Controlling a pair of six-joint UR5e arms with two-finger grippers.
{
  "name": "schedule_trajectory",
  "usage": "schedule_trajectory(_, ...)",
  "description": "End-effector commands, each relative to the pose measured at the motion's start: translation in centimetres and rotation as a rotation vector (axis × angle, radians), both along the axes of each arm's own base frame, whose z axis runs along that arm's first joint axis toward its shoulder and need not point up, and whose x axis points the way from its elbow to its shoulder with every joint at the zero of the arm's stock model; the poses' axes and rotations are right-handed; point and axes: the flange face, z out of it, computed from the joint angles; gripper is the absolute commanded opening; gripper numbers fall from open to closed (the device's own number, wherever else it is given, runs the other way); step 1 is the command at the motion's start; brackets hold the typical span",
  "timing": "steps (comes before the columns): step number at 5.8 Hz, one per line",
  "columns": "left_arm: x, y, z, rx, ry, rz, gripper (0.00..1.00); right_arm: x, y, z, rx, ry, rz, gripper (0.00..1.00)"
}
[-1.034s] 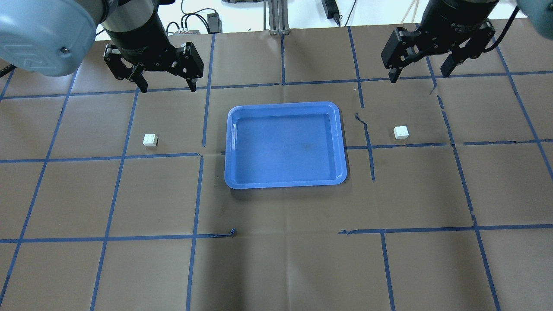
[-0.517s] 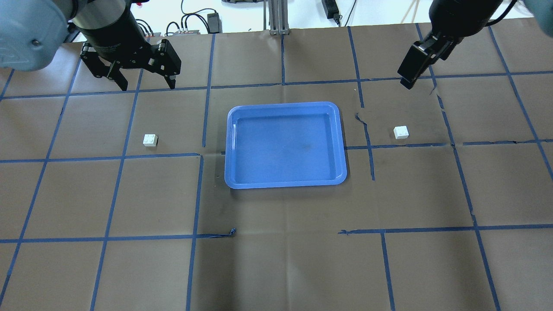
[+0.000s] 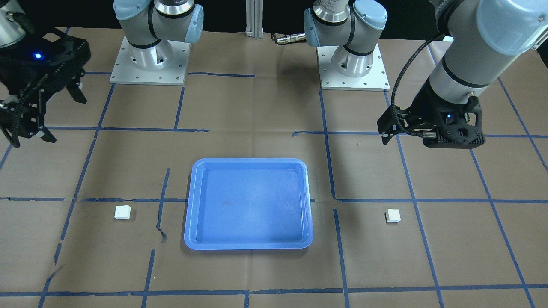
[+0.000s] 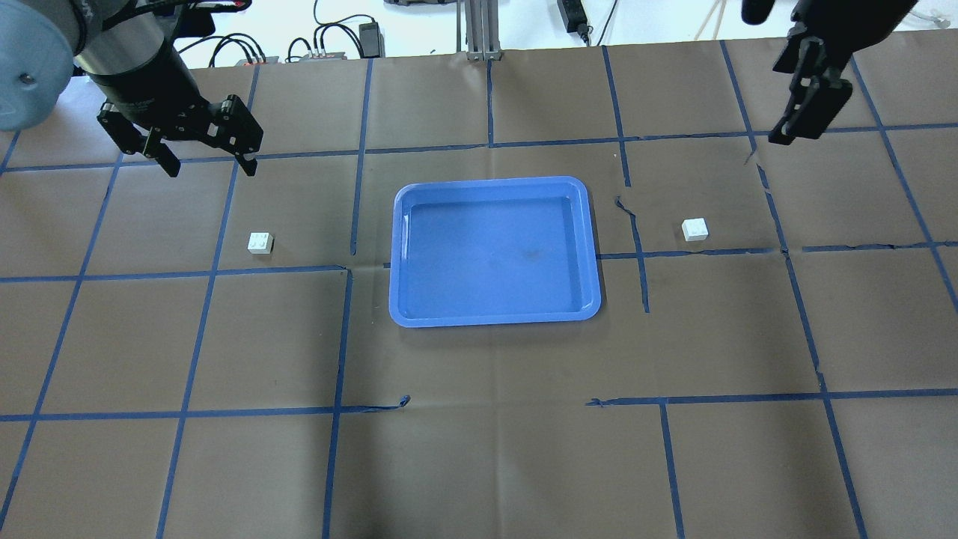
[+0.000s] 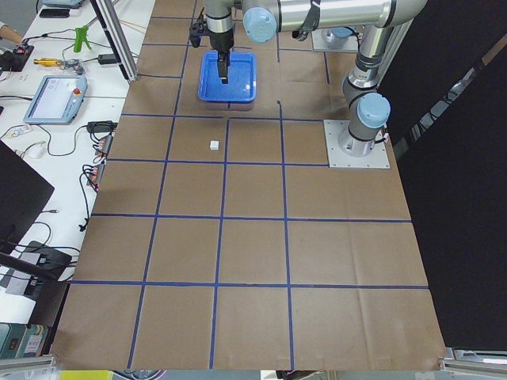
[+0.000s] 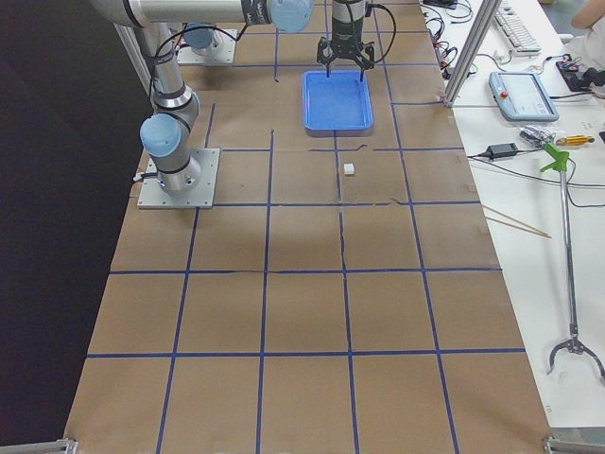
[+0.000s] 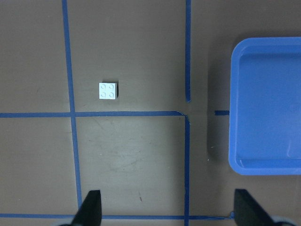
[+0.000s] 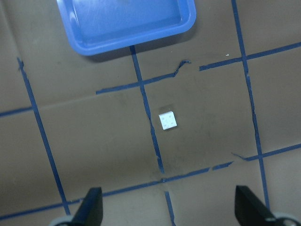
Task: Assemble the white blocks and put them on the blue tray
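Note:
The blue tray (image 4: pixel 494 181) lies empty at the table's middle. One white block (image 4: pixel 260 242) sits left of it, studs up. The other white block (image 4: pixel 694 229) sits right of it. My left gripper (image 4: pixel 213 166) is open and empty, hanging in the air behind and left of the left block. In the left wrist view the block (image 7: pixel 108 91) lies well ahead of the fingertips (image 7: pixel 91 207). My right gripper (image 4: pixel 795 120) is open and empty, high behind and right of the right block, which shows in the right wrist view (image 8: pixel 169 120).
Brown paper with a blue tape grid covers the table (image 4: pixel 479 449). The two arm bases (image 3: pixel 150 60) stand at the robot's side. Cables and a metal post (image 4: pixel 479 30) lie past the table's far edge.
My left gripper has moved left, away from the tray. My right gripper has moved right and turned at the wrist, now seen edge-on. Blocks and tray have not moved.

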Motion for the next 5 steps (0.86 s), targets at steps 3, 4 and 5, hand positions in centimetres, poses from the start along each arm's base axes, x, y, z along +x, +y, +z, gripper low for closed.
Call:
schedule_trajectory(3, 3.7, -1.6, -7.8, 0.02, 0.007, -0.006, 0.98, -8.5, -2.5, -4.1, 0.036, -0.074, 0.246, 1.0)
schedule_trajectory(4, 4.5, -3.0, -10.9, 0.054, 0.009, 0.001, 0.98, -8.3, -3.8, -6.3, 0.045, -0.15, 0.26, 1.0)
schedule_trajectory(5, 5.0, -4.8, -14.4, 0.056, 0.011, 0.004, 0.98, -8.4, -5.4, -8.9, 0.032, -0.258, 0.307, 1.0)
